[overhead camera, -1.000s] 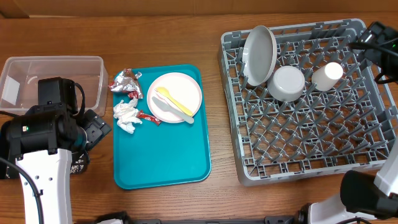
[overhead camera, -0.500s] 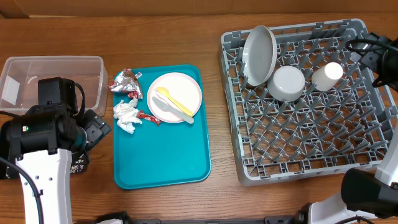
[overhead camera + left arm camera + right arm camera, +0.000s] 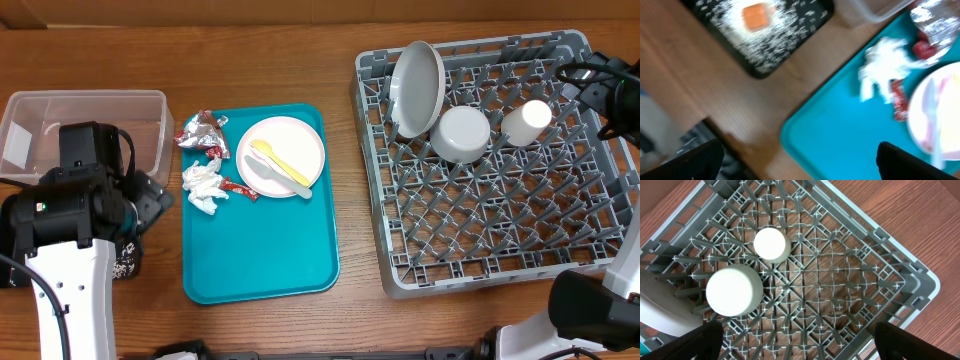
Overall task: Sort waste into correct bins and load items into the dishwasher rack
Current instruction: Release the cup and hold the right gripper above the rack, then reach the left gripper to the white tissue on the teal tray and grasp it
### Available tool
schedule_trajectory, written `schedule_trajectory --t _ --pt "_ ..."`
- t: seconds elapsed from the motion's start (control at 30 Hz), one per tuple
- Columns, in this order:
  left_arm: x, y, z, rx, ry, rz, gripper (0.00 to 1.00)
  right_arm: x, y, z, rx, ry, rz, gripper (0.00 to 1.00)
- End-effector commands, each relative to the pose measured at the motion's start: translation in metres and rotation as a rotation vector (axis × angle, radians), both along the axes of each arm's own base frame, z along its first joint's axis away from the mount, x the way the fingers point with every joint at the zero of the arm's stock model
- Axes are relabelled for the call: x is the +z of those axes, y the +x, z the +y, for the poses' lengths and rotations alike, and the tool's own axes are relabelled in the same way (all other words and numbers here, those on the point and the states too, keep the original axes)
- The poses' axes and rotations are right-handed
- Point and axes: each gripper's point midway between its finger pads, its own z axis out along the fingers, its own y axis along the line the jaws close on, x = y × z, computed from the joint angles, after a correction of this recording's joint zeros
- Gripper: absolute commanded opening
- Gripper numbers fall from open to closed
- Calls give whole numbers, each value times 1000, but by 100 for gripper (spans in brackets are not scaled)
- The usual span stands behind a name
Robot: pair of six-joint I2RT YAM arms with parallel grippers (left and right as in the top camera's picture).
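Observation:
My left gripper [image 3: 800, 170] is open and empty above the teal tray's [image 3: 260, 250] left edge. Beside it on the tray lie a crumpled white napkin [image 3: 885, 65], a small red packet [image 3: 899, 97] and a foil wrapper [image 3: 200, 130]. A white plate [image 3: 300, 140] on the tray holds a yellow spoon [image 3: 280, 165] and a light grey knife. The black tray [image 3: 765, 70] holds loose rice and an orange cube [image 3: 757, 17]. The clear tub [image 3: 90, 95] stands behind it. My right gripper [image 3: 800, 347] is open and empty above the grey rack [image 3: 500, 230], which holds a tilted grey plate [image 3: 417, 88], an upturned bowl [image 3: 461, 133] and a cup [image 3: 527, 120].
The left arm's body [image 3: 65, 215] covers most of the black tray in the overhead view. Bare wooden table lies between the teal tray and the rack. The right arm [image 3: 610, 85] hangs over the rack's far right corner.
My left gripper has shifted slightly near the teal tray's edge. The right arm moved a little at the rack's far corner, then held still.

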Motion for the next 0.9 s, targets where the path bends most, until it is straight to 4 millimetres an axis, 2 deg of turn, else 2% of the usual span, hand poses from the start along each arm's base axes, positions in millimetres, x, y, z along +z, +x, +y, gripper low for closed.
schedule_trajectory --t 0.0,0.13,0.17,0.27,0.33,0.4,0.57,0.7,0.77,0.87 --pt "2 15 -8 41 -69 -80 100 1 0 -1 -6 0 -9 100" --pt "3 26 -42 -61 -252 -123 100 1 0 -1 -6 0 -9 100" --pt "7 34 -58 -163 -315 -152 100 1 0 -1 -6 0 -9 100" --pt "15 49 -84 -466 -352 -220 100 1 0 -1 -6 0 -9 100" --pt "13 51 -94 -577 -365 -216 100 1 0 -1 -6 0 -9 100" --pt "6 52 -95 -589 -367 -183 100 1 0 -1 -6 0 -9 100" --pt "-24 75 -91 -574 -388 -104 100 1 0 -1 -6 0 -9 100" --pt "-59 82 -91 -555 -429 17 100 1 0 -1 -6 0 -9 100" --pt "-76 83 -95 -553 -449 82 91 1 0 -1 -6 0 -9 100" --pt "-101 86 -103 -556 -474 167 89 1 0 -1 -6 0 -9 100"
